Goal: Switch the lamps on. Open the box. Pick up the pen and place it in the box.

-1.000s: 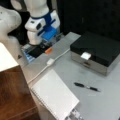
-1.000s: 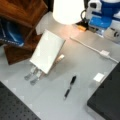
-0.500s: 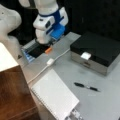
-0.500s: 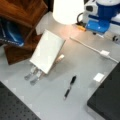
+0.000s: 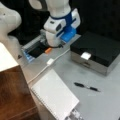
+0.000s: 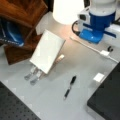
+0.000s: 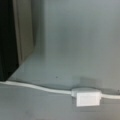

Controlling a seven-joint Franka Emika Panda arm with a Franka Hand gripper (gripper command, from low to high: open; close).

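A: Item, change: the gripper (image 5: pixel 53 45) is being carried from the table's far edge toward the black box.

B: Its jaws?

A: Hidden; cannot be told.

B: Remainder?

A: Box (image 5: pixel 100 50) is being kept closed; pen (image 5: pixel 86 86) lying before it; lampshade (image 6: pixel 67 11) glowing.

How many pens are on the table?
1. The pen lies on the grey table, in front of the closed box in a front view. No other shows, though something could hide one.
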